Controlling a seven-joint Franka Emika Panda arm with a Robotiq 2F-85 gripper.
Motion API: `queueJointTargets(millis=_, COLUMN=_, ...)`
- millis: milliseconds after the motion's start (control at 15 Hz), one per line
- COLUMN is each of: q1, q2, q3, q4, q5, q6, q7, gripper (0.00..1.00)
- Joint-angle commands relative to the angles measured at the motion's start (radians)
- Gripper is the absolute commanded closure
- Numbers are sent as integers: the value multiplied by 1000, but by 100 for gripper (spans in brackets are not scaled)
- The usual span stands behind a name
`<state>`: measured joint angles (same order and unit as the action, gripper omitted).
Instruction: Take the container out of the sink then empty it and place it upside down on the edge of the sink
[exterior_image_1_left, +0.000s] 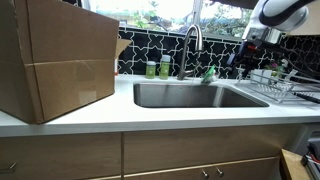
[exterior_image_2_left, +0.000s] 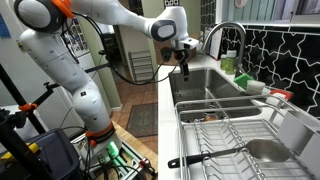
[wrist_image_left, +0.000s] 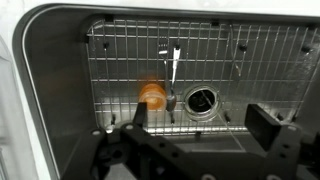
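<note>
Reach step, nothing grabbed yet
Its fingers (wrist_image_left: 266, 125) sit apart above the small round orange container (wrist_image_left: 152, 95) in the steel sink (wrist_image_left: 55, 80); lowering onto it looks next.

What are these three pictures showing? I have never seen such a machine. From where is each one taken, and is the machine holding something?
This is a white robot arm with a two-finger gripper at its end, reaching over a kitchen sink. Two pictures come from cameras in the room; the third comes from a camera on the wrist, looking down into the sink. On the wire grid at its bottom lie an orange container and what looks like a metal spoon, near the drain. The gripper is open and holds nothing. On the counter stand a cardboard box and a dish rack.
</note>
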<state>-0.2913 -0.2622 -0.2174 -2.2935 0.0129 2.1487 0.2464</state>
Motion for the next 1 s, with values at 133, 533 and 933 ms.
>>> queueJointTargets(millis=133, q1=-13, q2=105, q3=-26, q4=47, q5=-1, q6=10, q7=21, gripper=0)
queueJointTargets(millis=533, q1=-13, q2=120, q3=-28, q4=69, q5=-1, q6=10, q7=29, gripper=0)
queueJointTargets(millis=933, q1=-49, q2=357, q3=-95, q4=145, q5=23, q6=99, q7=-16, gripper=0)
